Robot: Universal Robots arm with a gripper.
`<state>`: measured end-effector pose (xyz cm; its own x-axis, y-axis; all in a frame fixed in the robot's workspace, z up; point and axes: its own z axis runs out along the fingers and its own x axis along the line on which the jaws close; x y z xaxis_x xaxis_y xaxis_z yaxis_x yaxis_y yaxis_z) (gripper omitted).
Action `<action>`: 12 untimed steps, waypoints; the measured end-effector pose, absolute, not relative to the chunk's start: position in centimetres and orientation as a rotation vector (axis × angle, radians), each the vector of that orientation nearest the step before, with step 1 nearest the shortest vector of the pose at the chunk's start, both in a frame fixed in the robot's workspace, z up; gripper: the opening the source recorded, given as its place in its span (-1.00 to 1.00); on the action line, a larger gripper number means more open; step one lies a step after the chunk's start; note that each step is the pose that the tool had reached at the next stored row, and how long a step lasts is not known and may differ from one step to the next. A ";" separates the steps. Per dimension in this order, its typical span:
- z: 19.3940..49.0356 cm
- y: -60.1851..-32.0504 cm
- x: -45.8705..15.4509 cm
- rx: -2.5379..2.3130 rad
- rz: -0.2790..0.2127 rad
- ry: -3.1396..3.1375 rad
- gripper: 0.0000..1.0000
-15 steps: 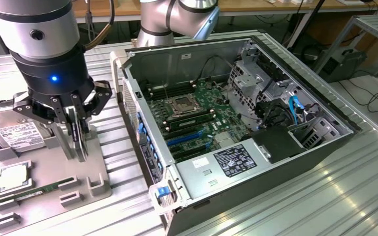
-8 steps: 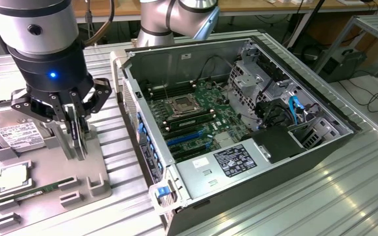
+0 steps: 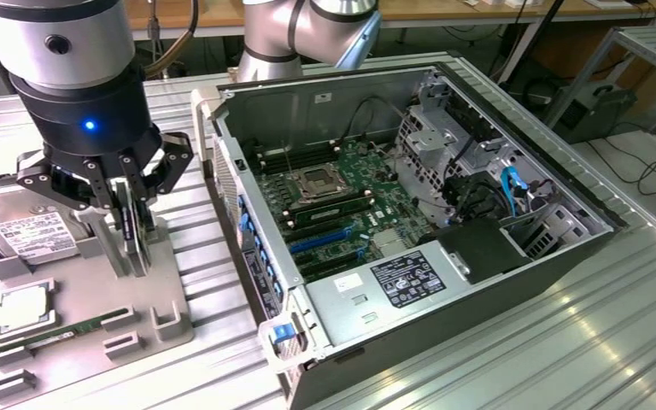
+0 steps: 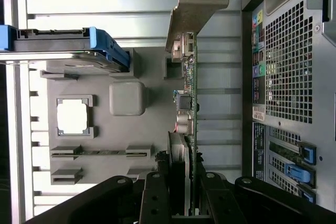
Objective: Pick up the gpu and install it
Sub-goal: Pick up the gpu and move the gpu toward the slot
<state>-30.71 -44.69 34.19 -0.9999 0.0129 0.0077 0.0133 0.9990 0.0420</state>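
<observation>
Below, ribbed table (image 3: 601, 342) (gpu (image 4: 195, 9) in claw (image 4: 184, 192))

1. The gpu (image 4: 186, 100) shows a green circuit board with a dull silver metal bracket
2. The gripper (image 4: 184, 182) looks black and satin-smooth
3. The fixture (image 4: 105, 140) is matt grey plastic
4. The table (image 3: 556, 342) is ribbed, glossy metal
5. The computer case (image 3: 305, 111) is bare grey sheet metal

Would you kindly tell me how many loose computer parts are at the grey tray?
4: hard drive at the exterior view's left edge, processor beside it, memory stick nearest the camera, gpu upright in the gripper. Others may hide behind the arm.
</observation>
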 end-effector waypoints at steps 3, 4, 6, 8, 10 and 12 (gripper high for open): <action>34.4 -44.7 -30.7 -0.020 -0.066 -3.133 -0.45; 34.4 -44.7 -30.7 -0.020 -0.066 -3.133 -0.45; 34.5 -44.7 -30.7 -0.020 -0.066 -3.133 -0.45; 34.6 -44.7 -30.7 -0.020 -0.066 -3.133 -0.45; 34.7 -44.7 -30.7 -0.020 -0.066 -3.133 -0.45; 34.8 -44.7 -30.7 -0.020 -0.066 -3.133 -0.45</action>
<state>-30.70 -44.69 34.83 -0.9999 0.0129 0.0082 0.0132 0.9990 0.0421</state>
